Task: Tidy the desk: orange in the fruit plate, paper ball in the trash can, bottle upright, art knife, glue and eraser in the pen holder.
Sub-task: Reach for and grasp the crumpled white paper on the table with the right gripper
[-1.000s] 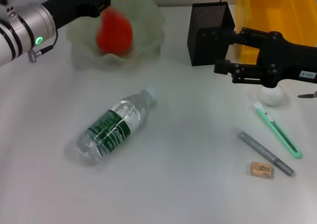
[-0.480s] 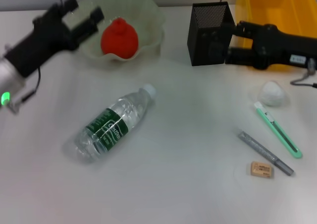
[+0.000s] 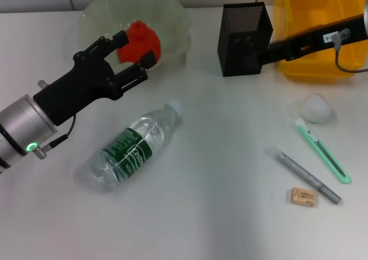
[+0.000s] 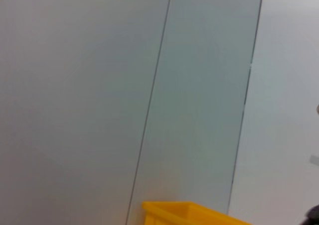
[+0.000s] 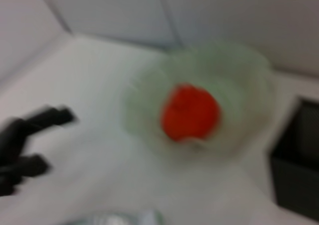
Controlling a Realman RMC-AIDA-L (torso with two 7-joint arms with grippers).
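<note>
The orange (image 3: 140, 41) sits in the plate (image 3: 172, 12), so the paper ball looks like the next job. The bottle lies on its side on the desk (image 3: 230, 127), well in front of the plate, its long axis running diagonally: the white cap (image 3: 174, 106) points up toward the plate and the holder (image 3: 244, 39), the base toward the robot's near left. It looks like a clear, thin-walled plastic bottle with a green label (image 3: 127, 150), probably light, smooth and round, so it may roll or slip and could dent under a hard squeeze; a hold across the body just above the label, near the shoulder, would likely suit tipping it upright onto its base. The left gripper (image 3: 133, 52) hangs between bottle and plate, at the plate's near rim, fingers spread and empty. The right gripper (image 3: 270, 54) is just beside the holder, by the yellow bin (image 3: 313, 30); I cannot tell how its fingers stand. To the right of the bottle, well apart from it, lie the paper ball (image 3: 317, 107), the knife (image 3: 323, 151), the glue (image 3: 307, 178) and the eraser (image 3: 303, 197). The knife and glue are slim and stiff, lying roughly parallel, slanting from upper left to lower right; both are best pinched mid-length across the narrow side.
</note>
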